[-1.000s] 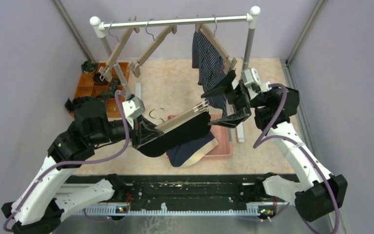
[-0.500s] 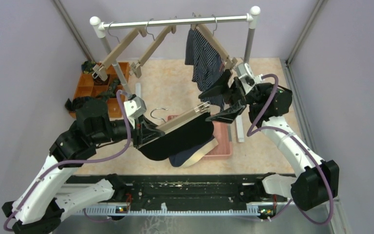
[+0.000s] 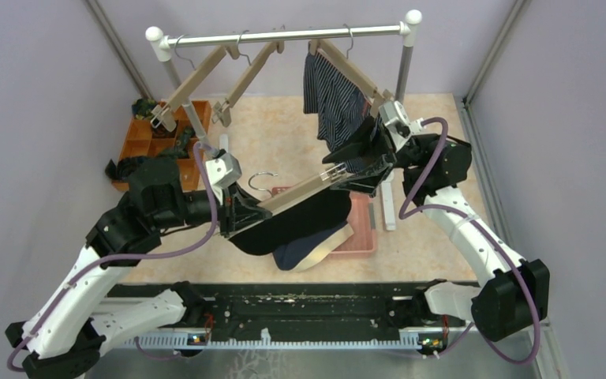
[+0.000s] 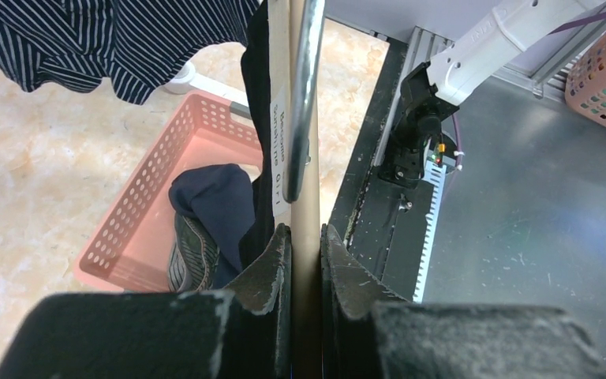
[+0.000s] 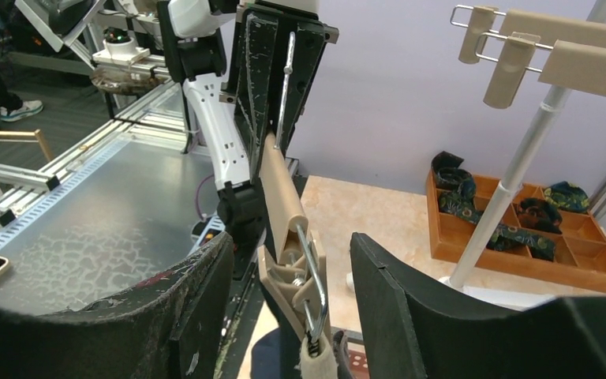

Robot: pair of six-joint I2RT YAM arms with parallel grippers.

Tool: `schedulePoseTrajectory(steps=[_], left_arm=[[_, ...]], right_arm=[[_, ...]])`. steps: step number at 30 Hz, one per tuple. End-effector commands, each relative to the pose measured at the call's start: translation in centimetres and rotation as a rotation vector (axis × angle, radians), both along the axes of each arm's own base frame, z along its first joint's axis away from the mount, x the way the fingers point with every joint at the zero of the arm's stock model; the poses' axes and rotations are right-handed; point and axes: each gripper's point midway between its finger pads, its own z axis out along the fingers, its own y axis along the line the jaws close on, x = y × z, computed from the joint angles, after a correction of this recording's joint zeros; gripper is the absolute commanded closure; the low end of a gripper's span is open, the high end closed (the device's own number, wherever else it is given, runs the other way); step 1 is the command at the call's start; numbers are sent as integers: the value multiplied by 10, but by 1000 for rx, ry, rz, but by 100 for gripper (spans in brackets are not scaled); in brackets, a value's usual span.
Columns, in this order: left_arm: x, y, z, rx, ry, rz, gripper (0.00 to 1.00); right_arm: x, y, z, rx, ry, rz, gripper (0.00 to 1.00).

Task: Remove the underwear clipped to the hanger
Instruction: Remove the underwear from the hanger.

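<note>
Both tools at the wooden hanger (image 3: 300, 192), held above the pink basket (image 4: 126, 229)

The left tool (image 4: 305, 237) is pressed together on the hanger's bar, holding it slanted over the counter (image 3: 276, 134). The right tool (image 5: 292, 253) is spread, one finger on each side of the hanger's end clip (image 5: 304, 268), with a gap visible on both sides. The black underwear (image 3: 300, 225) hangs from this hanger, draping down over the basket. The basket holds the navy underwear (image 4: 217, 201) and, beside it, the grey fine-striped underwear (image 4: 185, 257). The navy white-striped underwear (image 3: 331, 99) hangs from a hanger on the rail (image 3: 284, 35). An orange tray (image 5: 513, 264) near the left rail post holds dark rolled bundles (image 5: 458, 189) in its compartments
</note>
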Motion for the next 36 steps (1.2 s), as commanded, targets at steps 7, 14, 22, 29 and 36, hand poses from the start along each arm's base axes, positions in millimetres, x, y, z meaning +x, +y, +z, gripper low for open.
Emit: schedulePoseTrajectory(steps=[7,14,22,29,36], left_arm=[[-4,-10,25,-67,-47,-61,100],[-6,-5,32,-83,-67,-45,100],[-5,-3,30,-78,-60,-31,100],[-3,-2,30,-80,-61,-16,100],[3,-4,37,-109,-89,6,100]], right_arm=[[3,6,4,14,-20,-9,51],[3,6,2,11,-20,-8,52],[3,6,5,14,-21,-22,98],[20,10,7,-1,11,-150,100],[14,8,12,22,-36,-187,38]])
